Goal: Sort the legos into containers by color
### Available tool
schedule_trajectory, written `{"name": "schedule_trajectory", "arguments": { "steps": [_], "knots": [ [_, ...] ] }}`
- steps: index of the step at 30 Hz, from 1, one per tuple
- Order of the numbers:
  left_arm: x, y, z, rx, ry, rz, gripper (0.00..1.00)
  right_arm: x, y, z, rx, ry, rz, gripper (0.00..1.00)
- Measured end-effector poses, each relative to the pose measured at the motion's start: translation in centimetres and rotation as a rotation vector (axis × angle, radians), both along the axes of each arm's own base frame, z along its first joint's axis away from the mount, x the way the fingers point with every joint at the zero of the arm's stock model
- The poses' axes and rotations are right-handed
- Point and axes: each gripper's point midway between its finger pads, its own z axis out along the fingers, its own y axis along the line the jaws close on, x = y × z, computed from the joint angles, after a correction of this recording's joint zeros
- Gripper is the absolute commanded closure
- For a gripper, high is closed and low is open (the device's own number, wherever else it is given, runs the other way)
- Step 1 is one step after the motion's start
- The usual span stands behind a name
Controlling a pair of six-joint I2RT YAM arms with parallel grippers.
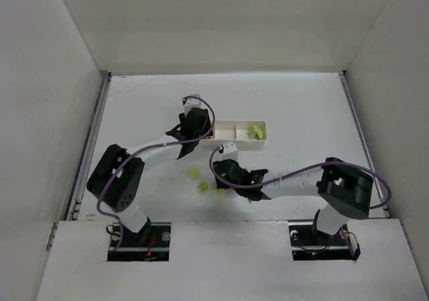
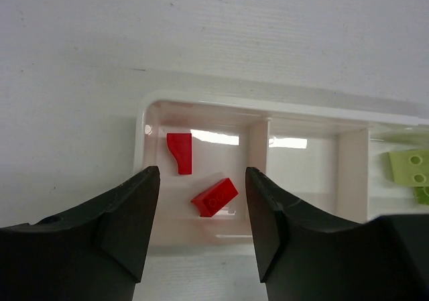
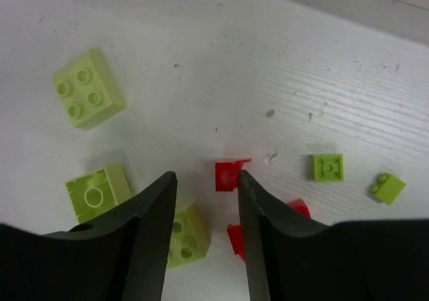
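Left gripper (image 2: 201,180): released, empty, over tray (image 2: 201,103) compartment holding reds.
Right gripper (image 3: 206,179): spread around red brick (image 3: 226,175).
Risk: green brick (image 3: 186,237) at its 7 o'clock snagged on closing, colours mixed.

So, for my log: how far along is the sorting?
Done: two red bricks and green ones sit in separate tray compartments. In hand: nothing; left gripper open, right gripper open over a loose red brick. Left: green bricks and red ones on the table.
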Motion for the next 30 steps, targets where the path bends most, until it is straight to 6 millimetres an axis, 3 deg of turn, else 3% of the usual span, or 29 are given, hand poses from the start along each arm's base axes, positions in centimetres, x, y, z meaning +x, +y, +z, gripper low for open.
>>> {"name": "schedule_trajectory", "arguments": {
  "steps": [6, 10, 12, 17, 21, 25, 30],
  "knots": [
    [-1.7, 0.6, 4.2, -0.072, -0.085, -0.002, 0.52, 0.8, 0.2, -0.5, -0.026, 0.007, -0.014, 0.61],
    [-4.9, 1.9, 7.2, -0.148, -0.161, -0.004, 0.54, 1.4, 0.2, -0.7, -0.046, 0.012, -0.026, 0.76],
    [-6.7, 2.8, 7.6, -0.168, -0.182, -0.003, 0.55, 1.8, 0.3, -0.7, -0.052, 0.011, -0.034, 0.83],
    [-11.6, 5.1, 4.7, -0.163, -0.150, -0.011, 0.56, 2.2, 0.4, -0.4, -0.052, -0.001, -0.049, 0.88],
    [-15.0, 5.5, 2.4, -0.154, -0.101, -0.057, 0.57, 2.2, 0.0, 0.5, -0.055, -0.009, -0.046, 0.87],
    [-17.1, 4.9, 1.7, -0.177, -0.090, -0.105, 0.57, 3.6, 1.2, 4.5, 0.006, -0.055, -0.038, 0.86],
    [-18.9, 3.9, 0.5, -0.175, -0.055, -0.156, 0.55, 8.4, 2.6, 10.2, 0.134, -0.121, -0.082, 0.86]
  ]
}}
